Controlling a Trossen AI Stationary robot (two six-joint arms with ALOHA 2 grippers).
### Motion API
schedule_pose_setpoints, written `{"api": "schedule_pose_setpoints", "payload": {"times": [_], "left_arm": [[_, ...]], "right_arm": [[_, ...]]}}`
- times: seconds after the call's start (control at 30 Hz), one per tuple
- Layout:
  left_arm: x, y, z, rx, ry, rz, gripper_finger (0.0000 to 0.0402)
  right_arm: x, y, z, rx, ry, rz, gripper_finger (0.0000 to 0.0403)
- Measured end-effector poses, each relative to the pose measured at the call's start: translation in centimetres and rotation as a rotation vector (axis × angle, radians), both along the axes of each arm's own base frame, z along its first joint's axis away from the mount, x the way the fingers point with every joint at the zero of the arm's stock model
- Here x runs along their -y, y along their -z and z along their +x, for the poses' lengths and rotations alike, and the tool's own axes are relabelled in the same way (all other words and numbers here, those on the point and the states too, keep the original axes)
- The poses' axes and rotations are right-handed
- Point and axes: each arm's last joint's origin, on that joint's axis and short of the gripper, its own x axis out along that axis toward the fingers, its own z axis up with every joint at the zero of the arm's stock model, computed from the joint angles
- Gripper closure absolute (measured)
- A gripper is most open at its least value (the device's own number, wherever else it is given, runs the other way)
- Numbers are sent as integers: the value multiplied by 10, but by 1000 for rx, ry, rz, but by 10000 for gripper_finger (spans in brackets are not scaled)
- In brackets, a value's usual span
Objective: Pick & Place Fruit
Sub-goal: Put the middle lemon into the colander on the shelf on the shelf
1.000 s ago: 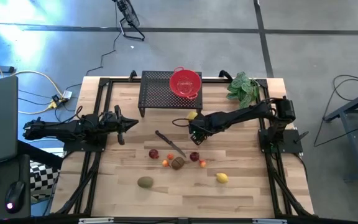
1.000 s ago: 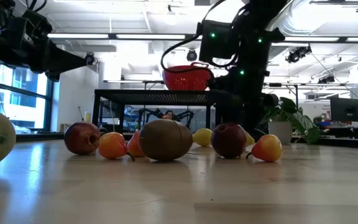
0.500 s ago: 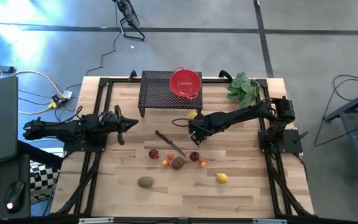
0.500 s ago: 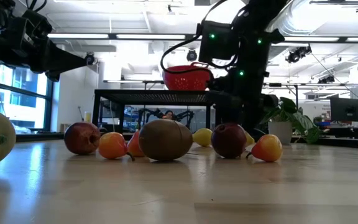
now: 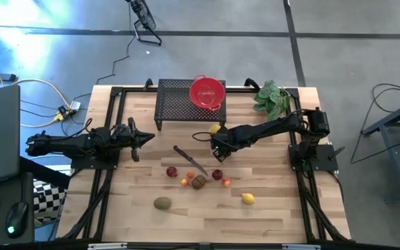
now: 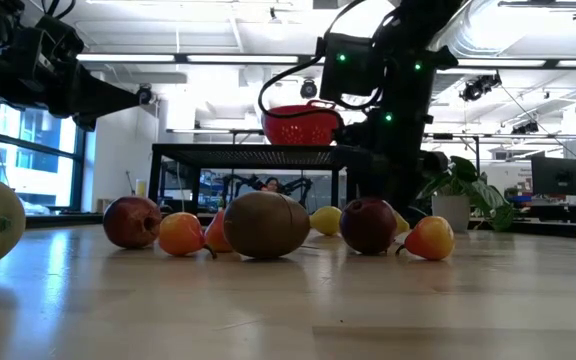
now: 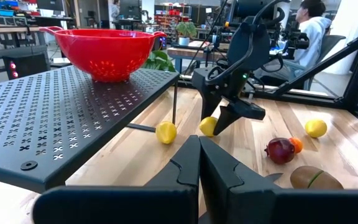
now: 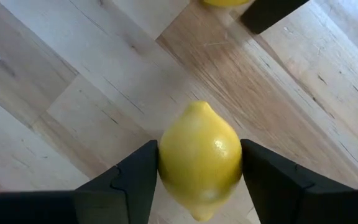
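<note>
Down on the wooden surface point(image 5: 269, 208), just in front of the black mesh stand point(image 5: 176, 101) carrying the red colander point(image 5: 207, 92), the right pincer point(image 7: 224, 122) straddles a yellow lemon point(image 8: 199, 155), fingers touching both flanks for a lift, while the left pincer point(image 5: 136, 139) waits pressed together.

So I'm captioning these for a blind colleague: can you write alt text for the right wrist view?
A yellow lemon sits between the right gripper's two dark fingers, which touch it on both sides, above a pale wooden table. Part of a second lemon and a black leg show at the far edge.
</note>
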Motion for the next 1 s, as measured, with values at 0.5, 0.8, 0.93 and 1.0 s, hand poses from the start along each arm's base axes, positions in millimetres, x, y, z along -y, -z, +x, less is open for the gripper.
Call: {"api": "schedule_pose_setpoints", "payload": {"times": [0.5, 0.8, 0.93, 1.0], "left_arm": [[0, 0, 0, 0, 0, 0, 402], [0, 0, 0, 0, 0, 0, 402], [0, 0, 0, 0, 0, 0, 402], [0, 0, 0, 0, 0, 0, 402]], "right_arm": [[0, 0, 0, -1, -9, 1, 198], [-1, -5, 0, 13, -35, 36, 201], [-2, -14, 0, 49, -44, 49, 198], [-2, -21, -1, 69, -54, 57, 202]]}}
